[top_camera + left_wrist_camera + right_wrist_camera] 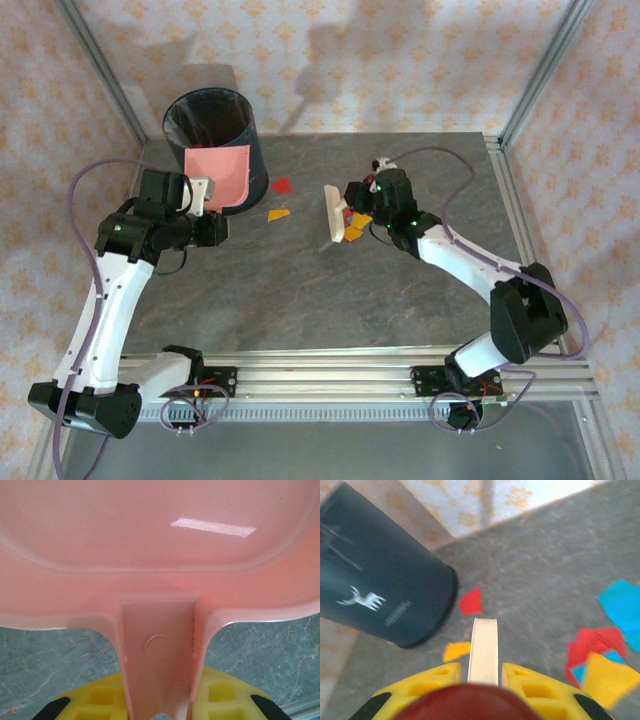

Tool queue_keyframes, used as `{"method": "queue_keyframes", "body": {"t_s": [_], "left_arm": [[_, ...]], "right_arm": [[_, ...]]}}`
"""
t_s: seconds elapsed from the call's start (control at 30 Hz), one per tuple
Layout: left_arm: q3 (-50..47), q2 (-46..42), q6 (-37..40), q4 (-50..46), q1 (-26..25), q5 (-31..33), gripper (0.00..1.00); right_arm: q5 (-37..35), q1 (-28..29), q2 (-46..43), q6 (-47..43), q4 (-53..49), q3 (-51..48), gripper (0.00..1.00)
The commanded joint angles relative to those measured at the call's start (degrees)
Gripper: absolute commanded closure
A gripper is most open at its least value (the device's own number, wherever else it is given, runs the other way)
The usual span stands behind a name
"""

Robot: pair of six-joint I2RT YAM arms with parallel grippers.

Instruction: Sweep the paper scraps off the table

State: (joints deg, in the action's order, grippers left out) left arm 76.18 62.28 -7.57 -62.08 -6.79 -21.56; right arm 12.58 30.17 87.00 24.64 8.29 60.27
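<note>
My left gripper [203,192] [157,700] is shut on the handle [157,665] of a pink dustpan [220,172] [160,555], held right next to the bin. At mid-table my right gripper [358,203] [483,674] is shut on a white brush [335,214] [484,650] with a dark red grip. Between dustpan and brush lie a red paper scrap [283,185] [470,601] and an orange one [278,214] [456,650]. More red, yellow and cyan paper scraps [358,221] [600,657] sit in a cluster by the right gripper, on the brush's right side.
A dark round bin [212,128] [375,575] stands at the back left of the grey marbled table [330,300] [50,655]. Silver rails [350,375] edge the table, and patterned walls enclose it.
</note>
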Motion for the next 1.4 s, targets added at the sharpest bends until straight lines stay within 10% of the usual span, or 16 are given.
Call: {"method": "queue_keyframes", "body": {"t_s": [0.0,0.8,1.37], "left_arm": [[-1.13,-0.85,0.53,1.67,-0.43,1.98,1.0],[-3.01,-1.29,1.67,1.05,-0.43,2.75,1.0],[-4.27,-0.68,1.81,1.27,-1.53,0.34,1.0]], "right_arm": [[4.15,-0.2,5.62,6.36,8.37,5.63,1.0],[3.45,-0.03,39.58,18.65,11.9,31.92,1.0],[-9.15,-0.11,24.25,3.92,-0.48,15.5,1.0]]}}
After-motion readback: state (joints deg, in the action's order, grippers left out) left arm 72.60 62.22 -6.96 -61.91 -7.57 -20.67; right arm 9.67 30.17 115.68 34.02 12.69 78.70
